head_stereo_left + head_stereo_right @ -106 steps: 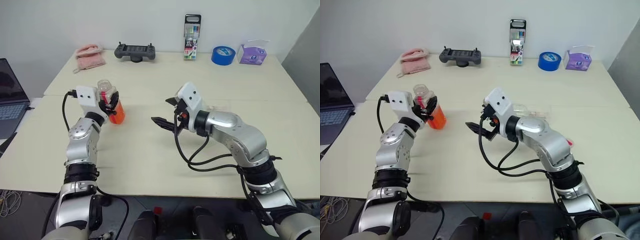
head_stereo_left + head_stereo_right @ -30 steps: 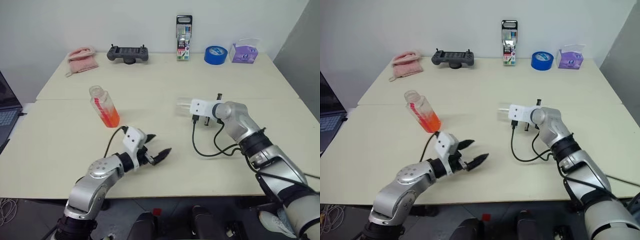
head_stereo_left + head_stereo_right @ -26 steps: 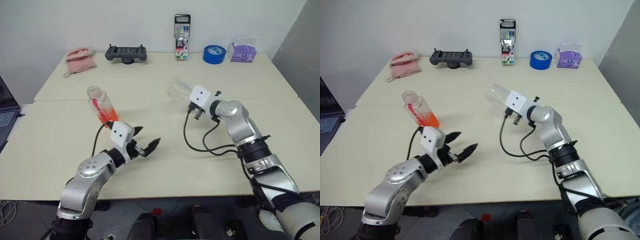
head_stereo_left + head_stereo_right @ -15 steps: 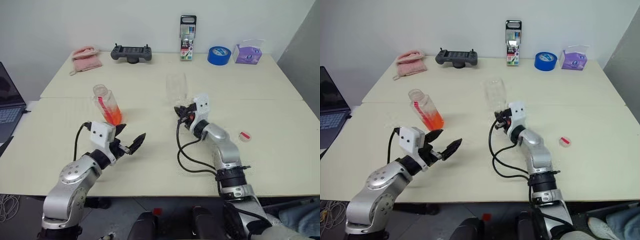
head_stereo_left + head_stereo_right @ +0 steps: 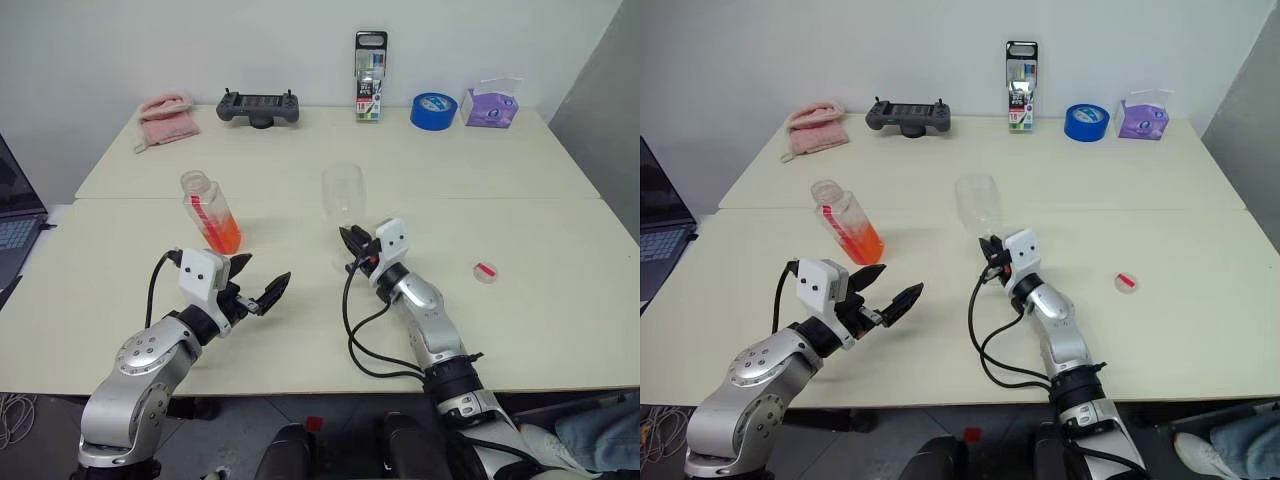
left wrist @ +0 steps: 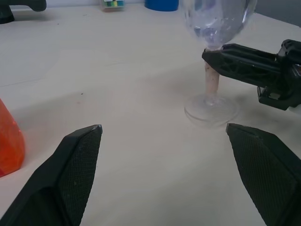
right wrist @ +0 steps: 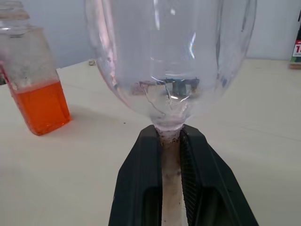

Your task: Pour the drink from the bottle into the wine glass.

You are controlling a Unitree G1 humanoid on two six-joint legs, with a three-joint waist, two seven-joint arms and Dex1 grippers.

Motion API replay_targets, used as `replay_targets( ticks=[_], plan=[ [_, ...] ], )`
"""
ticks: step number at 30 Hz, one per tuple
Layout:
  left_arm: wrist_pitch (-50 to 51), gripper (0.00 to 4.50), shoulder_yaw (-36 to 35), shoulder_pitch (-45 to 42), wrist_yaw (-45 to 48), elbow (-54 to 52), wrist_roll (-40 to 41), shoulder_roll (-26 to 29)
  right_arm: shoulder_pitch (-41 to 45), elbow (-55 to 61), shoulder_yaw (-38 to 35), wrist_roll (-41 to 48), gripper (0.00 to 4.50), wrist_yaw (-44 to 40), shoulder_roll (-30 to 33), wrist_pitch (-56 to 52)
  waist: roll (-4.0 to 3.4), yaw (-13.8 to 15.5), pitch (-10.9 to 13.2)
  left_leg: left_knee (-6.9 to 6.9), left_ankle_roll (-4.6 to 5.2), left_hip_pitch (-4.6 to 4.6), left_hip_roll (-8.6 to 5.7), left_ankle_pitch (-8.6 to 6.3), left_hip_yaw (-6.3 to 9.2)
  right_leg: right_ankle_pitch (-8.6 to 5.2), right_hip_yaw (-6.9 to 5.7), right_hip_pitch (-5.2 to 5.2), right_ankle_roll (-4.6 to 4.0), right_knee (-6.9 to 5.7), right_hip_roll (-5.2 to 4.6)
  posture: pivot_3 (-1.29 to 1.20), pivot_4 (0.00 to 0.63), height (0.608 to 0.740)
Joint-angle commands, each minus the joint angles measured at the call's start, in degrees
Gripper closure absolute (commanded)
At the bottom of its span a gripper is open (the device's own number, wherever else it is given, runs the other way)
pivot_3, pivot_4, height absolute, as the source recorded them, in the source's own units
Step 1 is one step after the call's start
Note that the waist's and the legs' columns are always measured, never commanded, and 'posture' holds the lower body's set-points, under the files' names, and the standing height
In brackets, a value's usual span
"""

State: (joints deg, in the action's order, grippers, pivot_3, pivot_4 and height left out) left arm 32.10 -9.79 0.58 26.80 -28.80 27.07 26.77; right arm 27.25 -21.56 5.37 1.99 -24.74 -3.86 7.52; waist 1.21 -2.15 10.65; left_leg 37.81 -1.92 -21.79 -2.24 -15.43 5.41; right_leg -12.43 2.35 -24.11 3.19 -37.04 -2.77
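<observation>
The right tool [image 7: 171, 155] is pinching the glass [image 5: 343, 195] upright by its stem at mid-counter [image 5: 520, 300], while the nearer left tool [image 5: 258, 288] is hovering spread, the uncapped bottle [image 5: 210, 212] standing upright just beyond it, up-left.

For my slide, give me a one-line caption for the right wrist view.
Right gripper shut on the stem of the empty wine glass, with the uncapped bottle of orange-red drink standing beyond.

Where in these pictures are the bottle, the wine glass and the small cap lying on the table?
bottle [image 5: 212, 215]: left eye view, on its labelled side.
wine glass [image 5: 343, 190]: left eye view, on the bowl.
cap [image 5: 485, 271]: left eye view, on its top face.
</observation>
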Motion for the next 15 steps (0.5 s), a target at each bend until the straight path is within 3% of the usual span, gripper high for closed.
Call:
replay_targets(
  ticks=[1, 14, 15],
  plan=[
    [-0.4, 0.0, -0.9, -0.4, 0.0, -2.2, 0.6, 0.6, -2.7, 1.1, 1.7, 0.2, 4.26, -1.5, 1.1, -0.5, 0.01, 0.0, 0.0, 0.0, 0.0, 0.02, 0.0, 0.0, 0.01, 0.0, 0.0, 0.02, 0.0, 0.0, 0.0, 0.0, 0.15, 0.74],
    [-0.6, 0.0, -0.5, -0.8, 0.1, -1.1, 0.1, 0.5, -5.2, 6.4, 5.2, 1.4, 4.26, -6.1, 5.8, -9.5, 0.01, 0.2, -0.1, 0.0, 0.0, 0.06, 0.0, 0.0, 0.01, -0.02, -0.01, 0.07, -0.01, 0.02, 0.0, 0.0, 0.15, 0.74],
    [-0.6, 0.0, -0.5, -0.9, 0.1, -0.9, 0.0, 0.5, -4.7, 6.3, 5.5, 1.4, 3.91, -6.2, 5.9, -10.2, 0.01, 0.2, -0.1, 0.0, 0.0, 0.06, 0.0, -0.01, 0.01, -0.02, -0.01, 0.07, -0.01, 0.02, 0.0, 0.0, 0.15, 0.74]
  ],
)
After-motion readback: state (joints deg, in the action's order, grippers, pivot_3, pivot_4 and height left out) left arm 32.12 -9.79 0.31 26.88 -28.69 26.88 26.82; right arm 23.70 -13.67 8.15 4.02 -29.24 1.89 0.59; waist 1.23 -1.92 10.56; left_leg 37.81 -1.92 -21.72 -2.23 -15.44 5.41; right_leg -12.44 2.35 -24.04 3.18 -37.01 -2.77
